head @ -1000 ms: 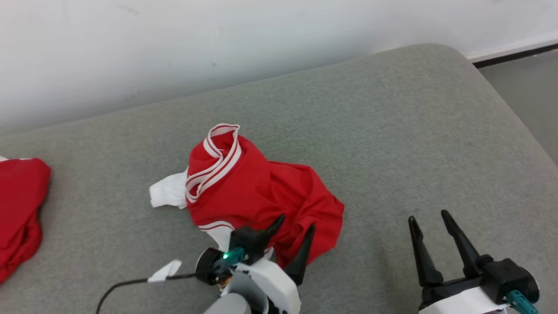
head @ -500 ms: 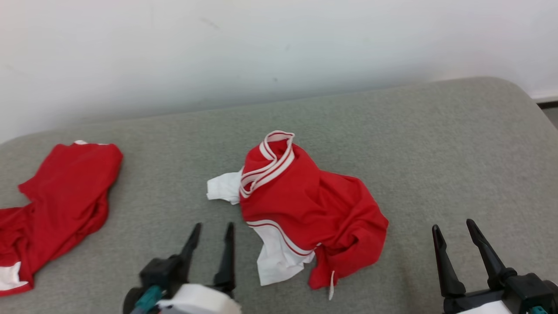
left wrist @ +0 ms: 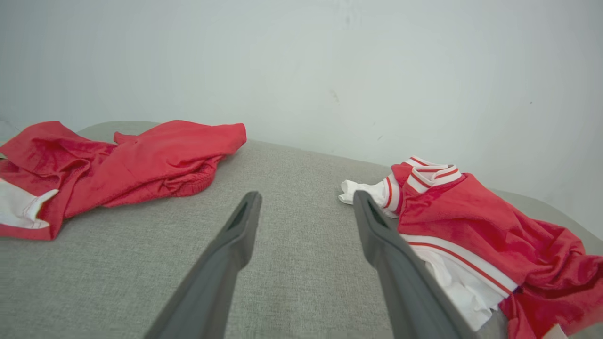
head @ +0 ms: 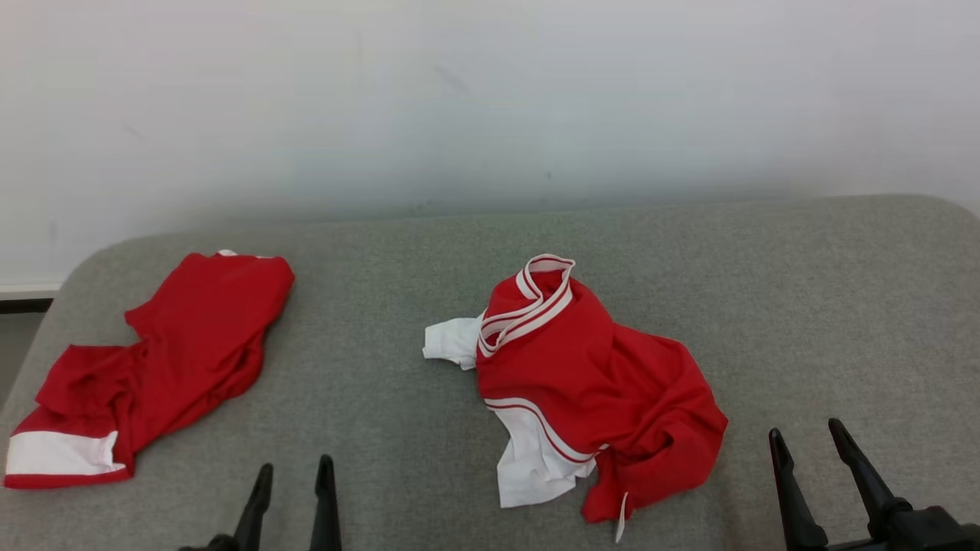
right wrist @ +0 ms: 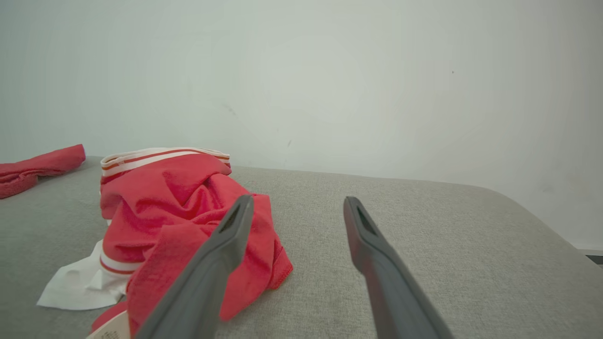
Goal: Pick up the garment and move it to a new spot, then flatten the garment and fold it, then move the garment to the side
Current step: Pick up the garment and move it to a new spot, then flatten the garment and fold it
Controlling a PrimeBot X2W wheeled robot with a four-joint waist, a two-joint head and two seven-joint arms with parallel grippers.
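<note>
The garment (head: 589, 383), red with white striped trim and white panels, lies crumpled in a heap in the middle of the grey padded surface (head: 804, 306). My left gripper (head: 295, 465) is open at the bottom edge, well left of the heap and holding nothing. In the left wrist view the garment (left wrist: 471, 221) lies just right of the open left gripper (left wrist: 307, 197). My right gripper (head: 805, 430) is open at the lower right, a short way right of the heap. In the right wrist view the garment (right wrist: 179, 202) lies left of the open right gripper (right wrist: 297, 200), partly behind its left finger.
A second red garment (head: 161, 360) with a white band lies rumpled near the surface's left end, also seen as the second garment (left wrist: 127, 160) in the left wrist view. A white wall (head: 490, 99) runs close behind. The surface's rounded edges drop off at left and right.
The head camera has swung left, shifting the whole picture. My left gripper, over the heap's near edge a second ago, has drawn back to its left. The heap keeps its shape.
</note>
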